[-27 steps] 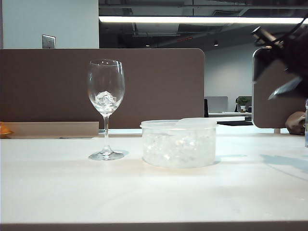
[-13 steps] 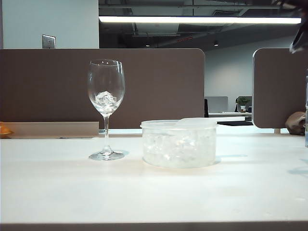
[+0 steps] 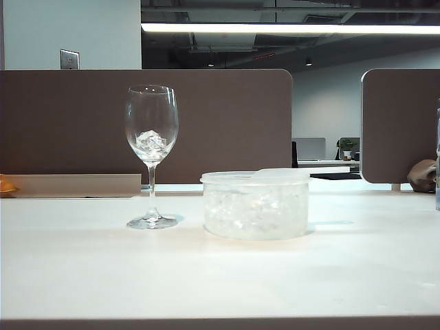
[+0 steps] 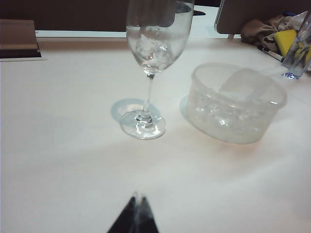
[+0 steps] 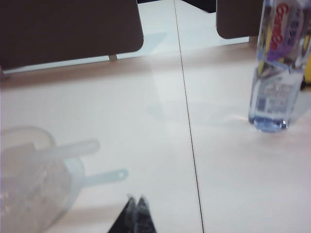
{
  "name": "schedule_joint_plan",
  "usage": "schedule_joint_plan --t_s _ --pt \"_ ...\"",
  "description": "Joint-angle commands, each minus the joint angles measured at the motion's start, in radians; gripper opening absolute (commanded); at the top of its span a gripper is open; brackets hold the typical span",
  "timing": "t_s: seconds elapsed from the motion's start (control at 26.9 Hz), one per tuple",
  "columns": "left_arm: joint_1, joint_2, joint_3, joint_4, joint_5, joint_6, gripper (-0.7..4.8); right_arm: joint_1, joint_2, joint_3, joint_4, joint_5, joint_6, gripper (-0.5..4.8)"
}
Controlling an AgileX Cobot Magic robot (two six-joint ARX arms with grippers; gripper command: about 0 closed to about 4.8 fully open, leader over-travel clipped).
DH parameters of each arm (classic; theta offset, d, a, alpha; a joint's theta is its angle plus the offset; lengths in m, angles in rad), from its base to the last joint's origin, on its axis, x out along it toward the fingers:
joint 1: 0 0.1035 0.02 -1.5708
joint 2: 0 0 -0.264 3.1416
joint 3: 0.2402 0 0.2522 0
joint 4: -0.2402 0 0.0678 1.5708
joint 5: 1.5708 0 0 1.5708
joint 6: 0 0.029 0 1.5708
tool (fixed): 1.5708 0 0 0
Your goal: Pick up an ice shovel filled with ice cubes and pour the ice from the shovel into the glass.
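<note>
The left gripper hangs low over the bare table with its jaws pressed together and empty, the glass holding ice cubes standing well ahead of it. The right gripper is likewise pinched shut on nothing, tilted down toward the table. The scoop lies across the tub just beside it, and a water bottle stands farther off.

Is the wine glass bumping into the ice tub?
Apart. The left wrist view shows bare table between the wine glass foot and the ice tub; the exterior view shows the same gap. Both grippers, left and right, hang shut, away from them.
</note>
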Motion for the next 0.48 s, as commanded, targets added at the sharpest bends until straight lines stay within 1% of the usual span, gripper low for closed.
schedule_joint_plan --t_s 0.04,0.33,0.48 --pt "0.001 0.001 0.001 0.002 0.004 0.004 -0.05 0.0 -0.075 -0.085 0.061 -0.031 0.004 -0.05" --pt "0.001 0.001 0.001 0.002 0.005 0.003 -0.05 0.0 -0.181 -0.171 0.06 -0.064 0.005 -0.05" --pt "0.001 0.001 0.001 0.002 0.005 0.004 -0.05 0.0 -0.24 -0.211 0.055 -0.063 0.005 -0.05"
